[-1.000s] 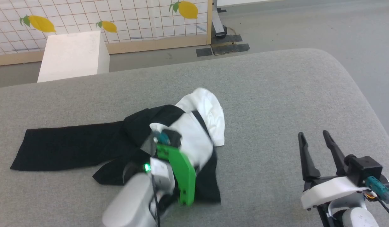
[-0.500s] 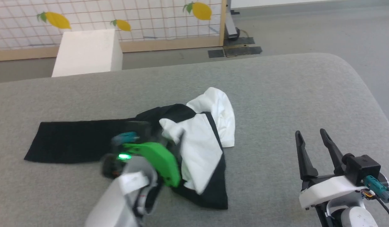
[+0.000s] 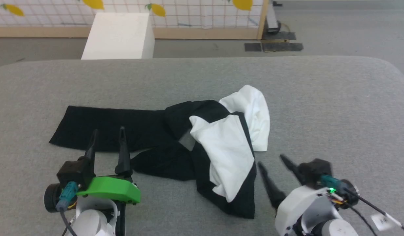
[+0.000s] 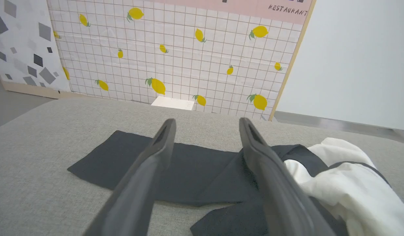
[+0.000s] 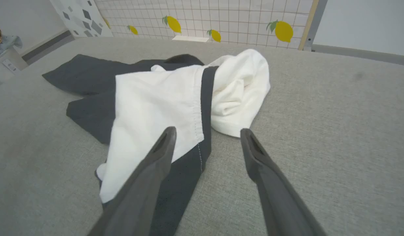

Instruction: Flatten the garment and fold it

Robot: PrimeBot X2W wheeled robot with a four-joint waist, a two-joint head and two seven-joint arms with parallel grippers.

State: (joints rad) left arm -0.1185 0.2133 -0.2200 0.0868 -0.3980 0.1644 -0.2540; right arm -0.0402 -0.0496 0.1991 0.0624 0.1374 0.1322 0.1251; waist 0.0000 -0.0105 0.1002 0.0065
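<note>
White-and-black, the garment (image 3: 221, 144) is crumpled on the cushion (image 3: 320, 98) — long axis left to right. Its left end is judged nearer the left gripper (image 3: 109, 130), its right end nearer the right gripper (image 3: 270, 160); both jaws are held wide.

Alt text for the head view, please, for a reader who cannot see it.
A crumpled black-and-white garment lies on a grey cushioned surface, one black sleeve stretched flat to the left. The left gripper and right gripper sit open at its near side, holding nothing.

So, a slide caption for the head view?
Left gripper and right gripper, both open, poised near crumpled T-shirt on grey surface.
</note>
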